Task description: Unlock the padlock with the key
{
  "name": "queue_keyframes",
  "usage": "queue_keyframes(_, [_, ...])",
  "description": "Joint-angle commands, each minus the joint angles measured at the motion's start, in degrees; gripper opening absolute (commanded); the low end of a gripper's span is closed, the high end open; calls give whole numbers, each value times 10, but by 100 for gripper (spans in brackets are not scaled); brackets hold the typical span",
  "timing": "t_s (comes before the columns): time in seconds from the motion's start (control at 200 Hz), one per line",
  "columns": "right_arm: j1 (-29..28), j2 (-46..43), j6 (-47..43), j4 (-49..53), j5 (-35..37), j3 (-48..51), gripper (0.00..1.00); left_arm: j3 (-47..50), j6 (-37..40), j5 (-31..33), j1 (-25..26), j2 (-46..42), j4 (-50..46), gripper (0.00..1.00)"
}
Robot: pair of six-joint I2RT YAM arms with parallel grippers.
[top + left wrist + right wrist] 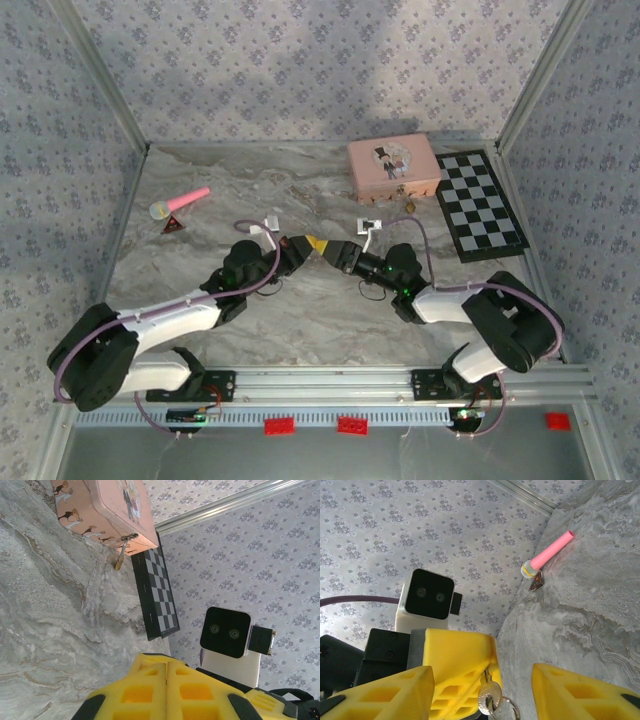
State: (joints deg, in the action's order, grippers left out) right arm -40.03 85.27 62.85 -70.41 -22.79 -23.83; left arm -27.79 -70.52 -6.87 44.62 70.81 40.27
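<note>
Padlock point(120, 559) hangs on the pink box point(107, 510), well ahead of the left end effector point(167, 677), which pinches the key point(487, 696). The right end effector point(336, 251) gapes around it, probably for a handover.

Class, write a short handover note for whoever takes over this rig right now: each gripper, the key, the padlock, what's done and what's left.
Left gripper: shut on the key, held above mid-table.
Right gripper: open, fingers either side of the key, not gripping it.
Padlock: hangs at the front latch of the pink box, back right of the table; no key in it.
Done: key is off the table and in a grip.
Left: probably complete the handover, carry the key to the padlock, insert, turn.
</note>
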Motion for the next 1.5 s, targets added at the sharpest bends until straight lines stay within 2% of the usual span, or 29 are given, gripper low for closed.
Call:
queue_keyframes(0.0, [-4, 18, 18, -31, -9, -14, 52, -17, -8, -18, 7, 6, 42, 0])
queue_keyframes(0.295, [-6, 50, 40, -57, -19, -17, 41, -9, -8, -6, 7, 11, 49, 0])
queue_keyframes(0.47, [-7, 59, 51, -68, -11, -7, 41, -4, -1, 11, 5, -10, 42, 0])
queue_keyframes(1.064, [-4, 67, 76, -91, -8, -9, 34, -2, -1, 3, -8, -22, 43, 0])
queue_keyframes(1.494, [0, 68, 81, -94, -13, -15, 24, 0, -5, 1, -9, -8, 46, 0])
